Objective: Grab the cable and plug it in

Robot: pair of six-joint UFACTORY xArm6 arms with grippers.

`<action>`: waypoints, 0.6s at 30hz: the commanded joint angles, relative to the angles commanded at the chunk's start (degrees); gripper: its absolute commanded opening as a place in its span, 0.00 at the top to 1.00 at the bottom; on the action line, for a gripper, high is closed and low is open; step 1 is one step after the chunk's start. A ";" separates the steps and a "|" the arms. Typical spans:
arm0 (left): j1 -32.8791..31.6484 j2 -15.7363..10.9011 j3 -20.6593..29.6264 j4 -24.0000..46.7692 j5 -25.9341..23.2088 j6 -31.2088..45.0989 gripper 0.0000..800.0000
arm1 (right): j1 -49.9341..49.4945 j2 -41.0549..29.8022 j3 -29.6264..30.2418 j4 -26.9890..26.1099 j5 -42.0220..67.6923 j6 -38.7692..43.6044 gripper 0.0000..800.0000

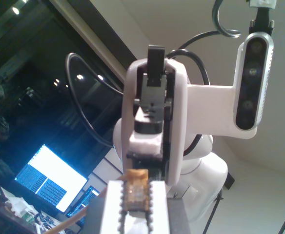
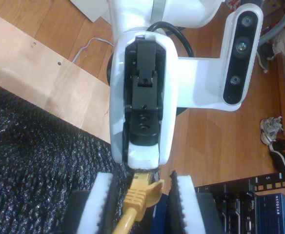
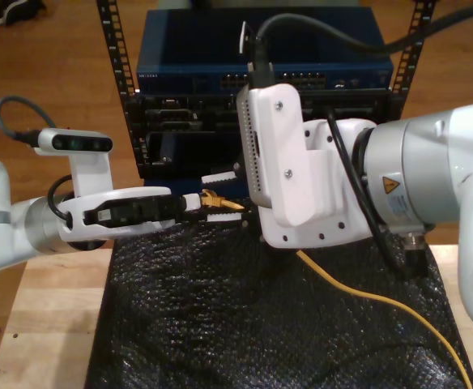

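My first end effector (image 1: pixel 135 207) is clenched on the cable (image 3: pixel 366 296) at its tip, the clear plug (image 1: pixel 135 194) pinched between the two white toothed fingers (image 1: pixel 114 207). In the exterior view this arm reaches in level from the exterior view's left, and the plug sits at its fingertips just in front of the rack (image 3: pixel 180 121), apart from the rack's face. My second end effector (image 2: pixel 142 207) comes in from the other side, its white fingers (image 2: pixel 189 204) standing on either side of the yellow boot behind the plug. The gap there is wider than the boot, and the pads only flank it. The two end effectors face each other nose to nose, with the plug end between them. From the plug the cable runs under the big white arm at the exterior view's right, then trails across the black mat (image 3: pixel 220 308) toward that view's lower right corner. The mat lies on a pale wooden worktop (image 3: pixel 42 324).
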 joint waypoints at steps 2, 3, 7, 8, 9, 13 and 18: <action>0.00 0.00 0.00 0.00 0.00 0.00 0.98 | 0.00 0.00 0.00 0.00 0.00 0.00 0.67; 0.00 0.00 0.00 0.00 0.00 0.00 0.98 | 0.00 0.00 0.00 0.09 0.00 0.00 0.67; 0.00 0.00 0.00 0.00 0.09 -0.09 0.98 | 0.00 0.00 0.00 0.09 -0.09 0.00 0.70; 0.00 0.00 0.00 0.00 0.09 0.00 0.98 | 0.00 0.00 0.00 0.09 -0.09 0.00 0.70; 0.00 0.00 0.00 0.00 0.26 0.00 0.98 | 0.00 0.00 0.00 0.09 -0.09 0.00 0.71; 0.00 0.00 0.00 0.00 0.62 0.00 0.98 | 0.00 0.00 0.00 0.18 -0.09 0.00 0.72; 0.00 0.00 -0.62 0.00 0.62 0.00 0.98 | 0.00 0.00 0.00 0.18 -0.09 0.00 0.73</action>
